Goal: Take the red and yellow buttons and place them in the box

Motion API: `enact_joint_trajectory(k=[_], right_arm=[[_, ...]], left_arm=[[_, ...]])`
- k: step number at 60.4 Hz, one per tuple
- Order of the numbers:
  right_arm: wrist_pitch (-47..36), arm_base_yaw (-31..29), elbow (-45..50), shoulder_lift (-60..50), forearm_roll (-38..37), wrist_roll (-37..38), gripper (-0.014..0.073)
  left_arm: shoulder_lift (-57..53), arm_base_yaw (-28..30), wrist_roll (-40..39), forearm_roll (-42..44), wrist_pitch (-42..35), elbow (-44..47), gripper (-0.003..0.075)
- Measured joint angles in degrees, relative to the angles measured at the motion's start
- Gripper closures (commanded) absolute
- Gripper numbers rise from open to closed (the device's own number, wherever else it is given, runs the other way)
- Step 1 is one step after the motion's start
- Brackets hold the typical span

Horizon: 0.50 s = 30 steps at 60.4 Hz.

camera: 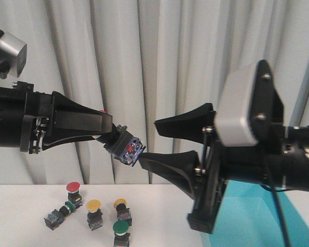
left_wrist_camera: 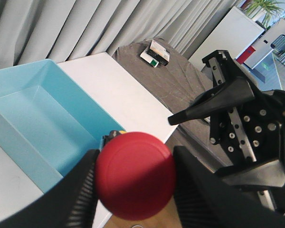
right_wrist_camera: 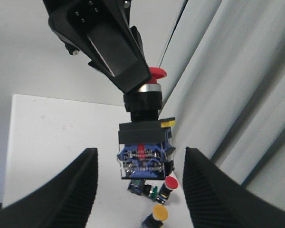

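The left gripper (camera: 109,133), raised well above the table (camera: 20,211), is clamped on a red button (camera: 124,146) by its cap end, the dark body pointing toward the right gripper (camera: 153,140). That gripper's jaws are spread wide on either side of the button's body, not touching it. Below the left gripper, 5 more buttons (camera: 94,212) lie loose. The turquoise box (camera: 257,218) sits beneath the right gripper.

Red-capped button (left_wrist_camera: 135,175) with dark body, turquoise box (left_wrist_camera: 35,118), white table (camera: 20,211), pale grey curtain (camera: 159,62), black jaws
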Motion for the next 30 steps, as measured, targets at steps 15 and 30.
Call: enact_joint_trajectory(k=[15,30], right_arm=[[-6.9,4.9,-0.2,1.7,-4.7,-0.1,0.0189],[-11.4,6.6,-0.2,2.0,-5.8,2.1,0.0185]], left_arm=[[0.0,0.0,0.0,0.0,-0.4,0.0,0.0723],[0.0,0.0,0.0,0.0,-0.9,0.0,0.0723]])
